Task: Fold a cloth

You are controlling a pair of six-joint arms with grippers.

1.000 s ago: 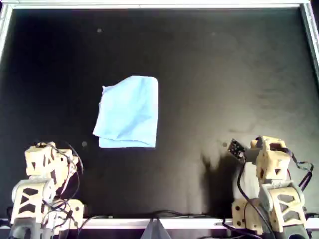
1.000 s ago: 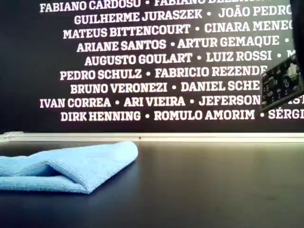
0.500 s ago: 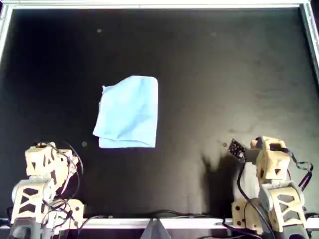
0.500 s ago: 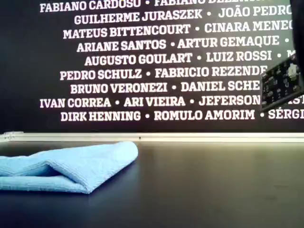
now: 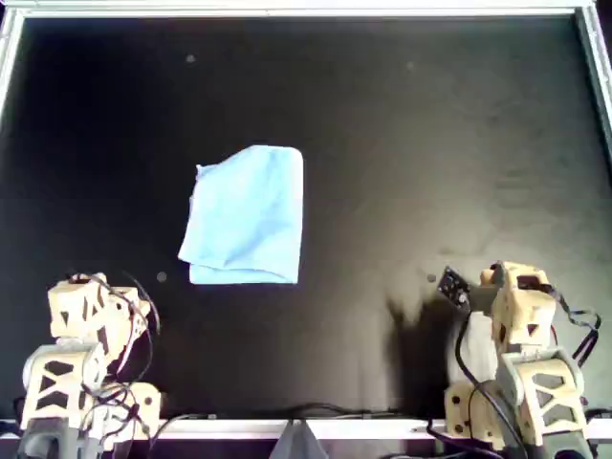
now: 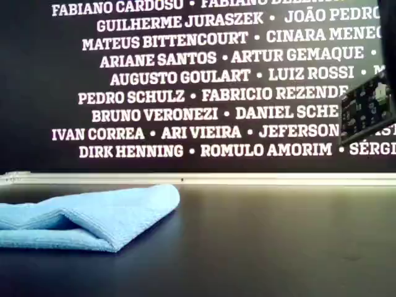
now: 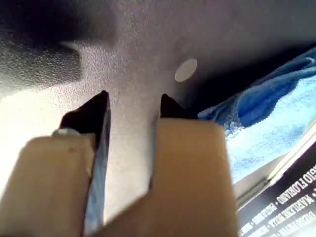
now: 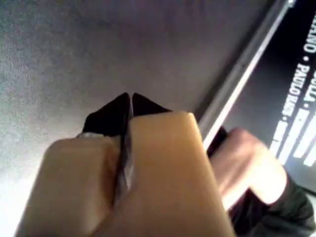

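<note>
Light blue soft fabric cloth (image 5: 245, 215) lies folded on the black worktop (image 5: 430, 143), toward the overhead view's left, untouched. My first hand (image 7: 132, 104) is released, jaws apart, near the cloth. My second hand (image 8: 127, 98) is clenched, empty.

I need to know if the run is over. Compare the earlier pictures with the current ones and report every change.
Nothing visibly changed. The cloth lies folded on the black table in the same place and shape, and both arms sit parked at the table's near edge. My first gripper has its fingers apart and empty beside the cloth; my second gripper has its fingers together, holding nothing.
</note>
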